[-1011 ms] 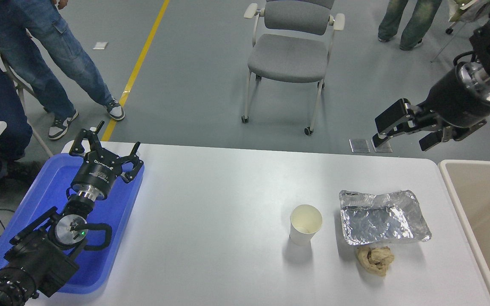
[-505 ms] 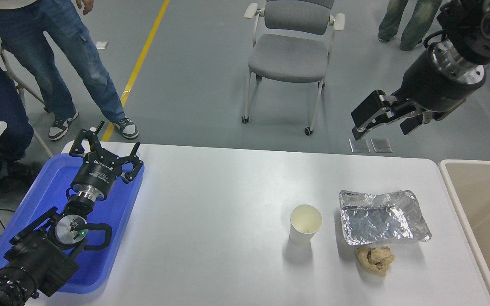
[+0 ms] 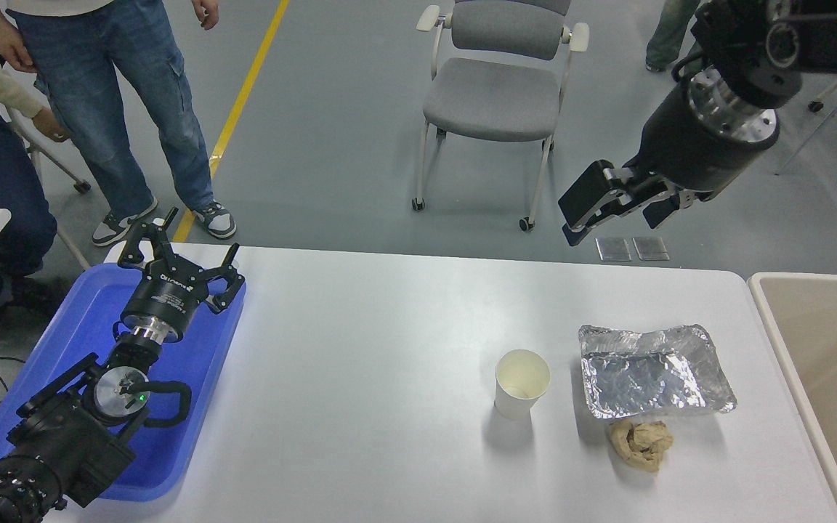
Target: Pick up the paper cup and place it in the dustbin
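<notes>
Since a second ago, your right gripper (image 3: 611, 207) is travelling up and leftward through the air, away from the dustbin (image 3: 767, 312) side and toward the middle of the scene; nothing on the surface (image 3: 375, 363) is shifting. Its jaws are standing apart and holding nothing, and they are hanging high above the far edge of the surface, well apart from the paper cup (image 3: 522, 383).

The paper cup is standing upright near the middle-right of the surface, mouth up, just beside a crinkled foil tray (image 3: 654, 370) on its right. A crumpled tan paper wad (image 3: 640, 444) is lying at the near edge of that tray. The dustbin is waiting at the right edge, beyond the tray, only partly in view.

Your left gripper (image 3: 179, 265) is resting over the blue tray (image 3: 62, 341) at lower left, jaws spread.

You are judging the task as barely begun: reaching, gripping, carrying and dropping the cup are all remaining.
</notes>
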Robot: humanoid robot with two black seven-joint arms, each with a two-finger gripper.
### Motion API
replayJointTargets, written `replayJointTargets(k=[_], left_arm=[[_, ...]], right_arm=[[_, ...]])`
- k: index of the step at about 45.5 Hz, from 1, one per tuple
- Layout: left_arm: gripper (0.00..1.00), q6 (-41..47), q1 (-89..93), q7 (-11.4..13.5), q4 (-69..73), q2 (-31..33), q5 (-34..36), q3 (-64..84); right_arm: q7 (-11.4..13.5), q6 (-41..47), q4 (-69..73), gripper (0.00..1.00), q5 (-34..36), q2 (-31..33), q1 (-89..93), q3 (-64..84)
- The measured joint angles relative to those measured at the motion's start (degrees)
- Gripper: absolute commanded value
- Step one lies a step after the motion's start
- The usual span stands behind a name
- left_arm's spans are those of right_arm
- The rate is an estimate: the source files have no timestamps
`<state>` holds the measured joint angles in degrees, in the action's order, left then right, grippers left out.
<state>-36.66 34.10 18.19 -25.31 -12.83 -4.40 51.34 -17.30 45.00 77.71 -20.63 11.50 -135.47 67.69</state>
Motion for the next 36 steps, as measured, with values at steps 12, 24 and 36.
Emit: replayJointTargets(k=[12, 24, 36], left_arm=[[1.0, 0.0, 0.0, 0.0, 0.0, 0.0, 0.0, 0.0], [1.0, -0.1, 0.0, 0.0, 0.0, 0.0, -0.1, 0.0], [1.0, -0.1, 0.0, 0.0, 0.0, 0.0, -0.1, 0.0]], right_arm=[[0.0, 0.0, -0.1, 1.0, 0.2, -0.7, 4.8, -2.1], [0.0, 0.0, -3.0, 1.0, 0.8, -0.9, 12.7, -3.5], [0.0, -2.4, -7.2, 1.0, 1.0, -1.6, 22.0, -4.5]])
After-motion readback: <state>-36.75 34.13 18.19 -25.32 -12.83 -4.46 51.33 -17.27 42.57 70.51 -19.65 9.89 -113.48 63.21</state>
